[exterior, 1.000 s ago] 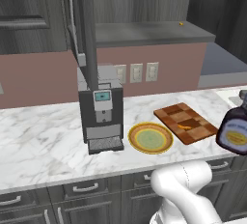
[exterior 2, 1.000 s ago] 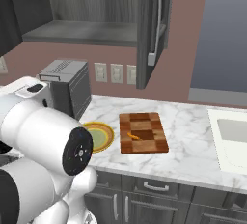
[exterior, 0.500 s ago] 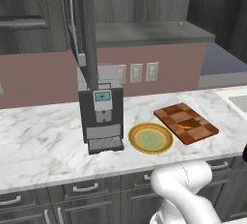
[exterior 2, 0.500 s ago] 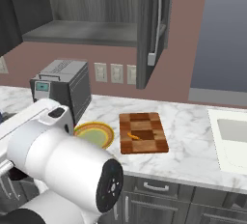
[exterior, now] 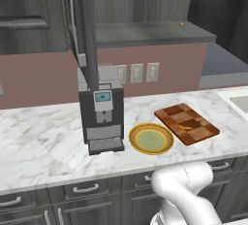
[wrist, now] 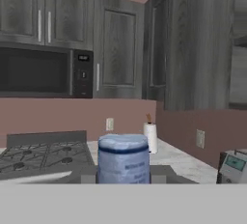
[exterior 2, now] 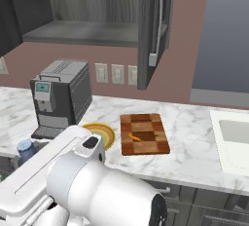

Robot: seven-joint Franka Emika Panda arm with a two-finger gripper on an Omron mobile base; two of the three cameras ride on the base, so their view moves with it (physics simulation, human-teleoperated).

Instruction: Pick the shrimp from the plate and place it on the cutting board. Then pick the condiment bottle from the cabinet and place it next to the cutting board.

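Note:
The shrimp (exterior: 184, 127) (exterior 2: 133, 137) lies on the checkered cutting board (exterior: 193, 117) (exterior 2: 148, 144). Left of the board sits the yellow-rimmed plate (exterior: 151, 148) (exterior 2: 107, 131), bare in the left base view and partly behind my arm in the right base view. In the hand view the condiment bottle's pale cap (wrist: 123, 158) stands right in front of the camera, with my gripper (wrist: 123, 175) shut on the bottle below it. That cap (exterior 2: 24, 147) also peeks out low at the left beside my arm. The cabinet (exterior: 145, 34) (exterior 2: 82, 31) stands open, its grey shelf bare.
A coffee machine (exterior: 100, 110) (exterior 2: 61, 96) (wrist: 234, 166) stands left of the plate. The open cabinet door (exterior: 87, 25) (exterior 2: 151, 25) hangs over the counter. A sink (exterior 2: 236, 135) lies at the right. The hand view faces a stove (wrist: 43, 155), a microwave (wrist: 43, 71) and a paper roll (wrist: 150, 137).
My arm has swung the bottle down from the right edge of the left base view and out of it. In the right base view the arm now crosses lower and nearer.

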